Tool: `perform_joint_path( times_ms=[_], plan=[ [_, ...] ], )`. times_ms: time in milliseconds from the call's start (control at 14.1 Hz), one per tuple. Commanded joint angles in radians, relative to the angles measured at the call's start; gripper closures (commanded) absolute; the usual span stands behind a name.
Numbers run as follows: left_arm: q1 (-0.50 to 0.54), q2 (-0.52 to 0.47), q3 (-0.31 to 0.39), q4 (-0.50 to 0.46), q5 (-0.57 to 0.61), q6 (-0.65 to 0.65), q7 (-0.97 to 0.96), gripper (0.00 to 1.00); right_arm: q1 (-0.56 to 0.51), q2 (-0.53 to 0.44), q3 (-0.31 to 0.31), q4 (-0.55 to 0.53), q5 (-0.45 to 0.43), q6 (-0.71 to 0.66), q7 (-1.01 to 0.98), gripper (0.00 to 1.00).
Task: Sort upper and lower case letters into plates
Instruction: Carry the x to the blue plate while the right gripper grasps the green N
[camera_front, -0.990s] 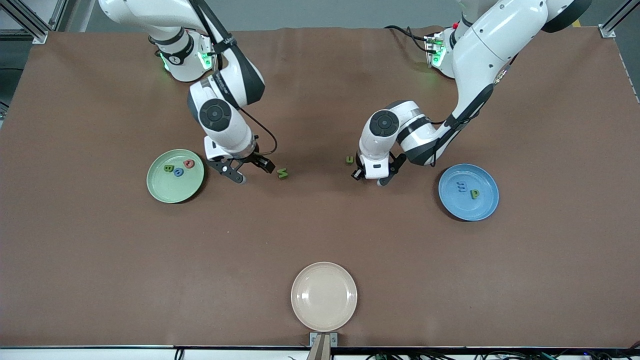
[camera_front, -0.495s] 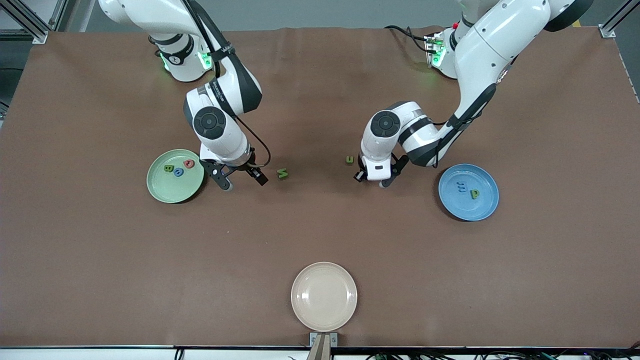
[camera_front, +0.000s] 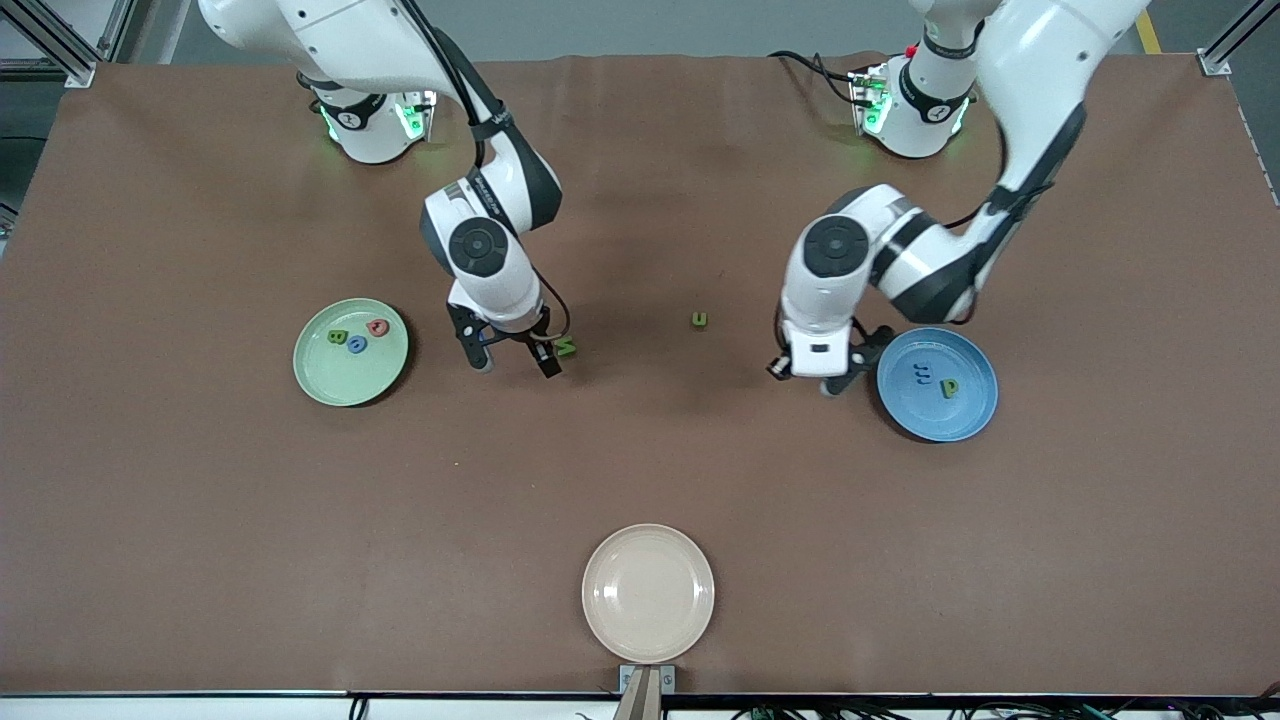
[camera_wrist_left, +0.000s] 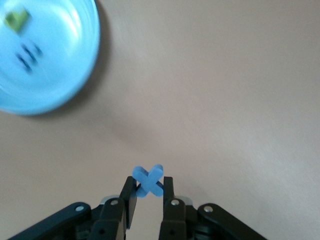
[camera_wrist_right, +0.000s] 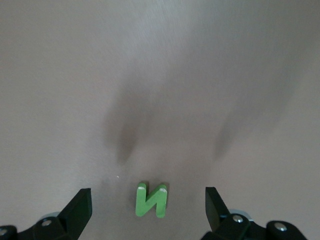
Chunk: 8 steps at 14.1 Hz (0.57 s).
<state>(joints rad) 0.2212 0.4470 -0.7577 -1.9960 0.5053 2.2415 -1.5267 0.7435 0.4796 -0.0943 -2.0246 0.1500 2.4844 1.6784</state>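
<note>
So the left gripper (camera_wrist_left: 148, 192) is clamped on a little blue X-shaped letter (camera_wrist_left: 148, 180), pinched between its two fingers, and it's up over bare table (camera_front: 200, 500) just beside the blue plate (camera_front: 965, 420), on the side toward the right arm's end. That plate already has a small dark blue letter (camera_front: 923, 375) and a green P-looking one (camera_front: 949, 387) lying in it, close together.

The right gripper (camera_wrist_right: 148, 210) has its jaws spread wide with nothing between them, hanging low over the table right at a green N-shaped letter (camera_wrist_right: 150, 199). In the right wrist view the N sits flat on the table between the two fingers, roughly centred.

Another tiny green letter (camera_front: 699, 320) lies by itself on the table between the two arms, well apart from both plates.

Toward the right arm's end is the light green plate (camera_front: 320, 385), with a green letter (camera_front: 337, 337), a blue one (camera_front: 357, 344) and a red one (camera_front: 377, 327) bunched together in it.

There's also a cream plate (camera_front: 648, 593) much nearer the front camera, at the table edge.
</note>
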Motion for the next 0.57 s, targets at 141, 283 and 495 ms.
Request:
perform_joint_path(
  times_ms=[141,283,495],
  plan=[
    [0.416,-0.03,-0.245,-0.125,-0.002,-0.014,0.316,0.88,0.022,0.079,-0.007,0.076,-0.02,-0.004,0.052,0.08],
    [0.527,-0.03,-0.275,-0.167,0.031,-0.011,0.446,0.88,0.037,0.097,-0.008,0.086,-0.033,-0.004,0.076,0.11],
    [0.61,-0.021,-0.275,-0.228,0.113,0.036,0.497,0.88,0.045,0.119,-0.008,0.098,-0.05,-0.004,0.096,0.18]
  ],
)
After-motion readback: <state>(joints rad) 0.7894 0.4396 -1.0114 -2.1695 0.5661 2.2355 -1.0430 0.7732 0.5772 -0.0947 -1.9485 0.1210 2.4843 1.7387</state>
